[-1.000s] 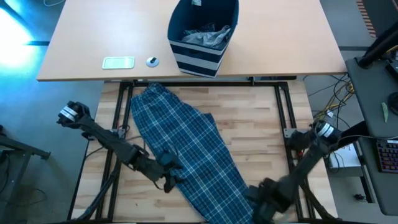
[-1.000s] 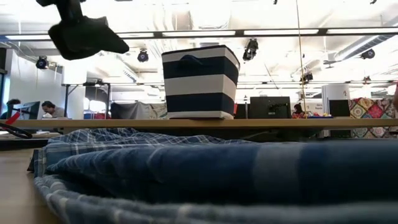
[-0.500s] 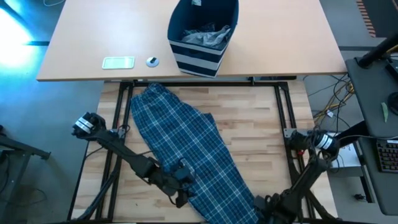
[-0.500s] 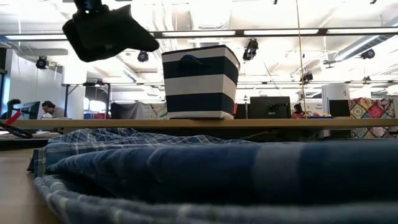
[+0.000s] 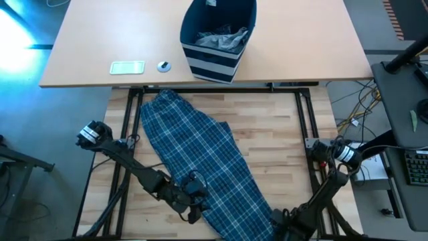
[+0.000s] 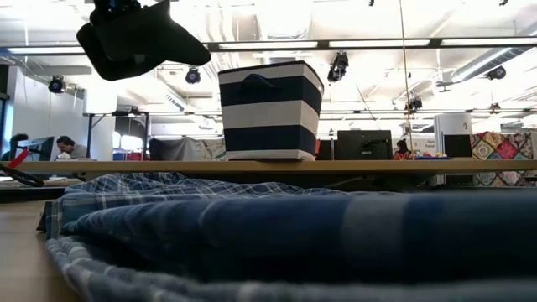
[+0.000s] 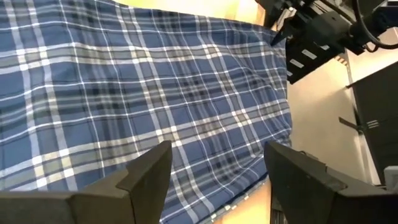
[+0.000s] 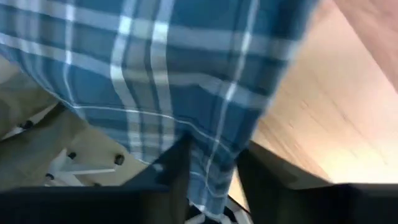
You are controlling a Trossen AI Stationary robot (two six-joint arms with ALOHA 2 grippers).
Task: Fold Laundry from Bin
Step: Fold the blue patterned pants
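Note:
The blue-and-white plaid trousers (image 5: 200,157) lie spread slantwise on the wooden table (image 5: 281,134), from far left to near right. Their near end hangs over the table's near edge. My left gripper (image 7: 217,174) stands open just over the trousers' left edge (image 5: 194,201); whether it touches the cloth I cannot tell. My right gripper (image 5: 284,224) is at the trousers' near right end, closing about the cloth but not yet shut. The navy striped bin (image 5: 217,37) stands on the tan table behind, with grey laundry (image 5: 221,39) inside. My right gripper is closing its two fingers about the near end of the plaid trousers (image 8: 211,140), where the cloth droops over the table's near edge. The fingers come steeply from above. One layer or several, I cannot tell. The rest of the trousers lies flat on the table.
A flat pale device (image 5: 127,67) and a small round thing (image 5: 164,65) lie on the tan table (image 5: 301,47) left of the bin. Bare wood shows right of the trousers (image 8: 323,99). A desk with cables stands off the table's right side (image 5: 401,134).
My left gripper has gone toward the table's right and near edge, onto the trousers' left edge. My right gripper has sunk toward the near edge at the trousers' near end. The trousers lie as before.

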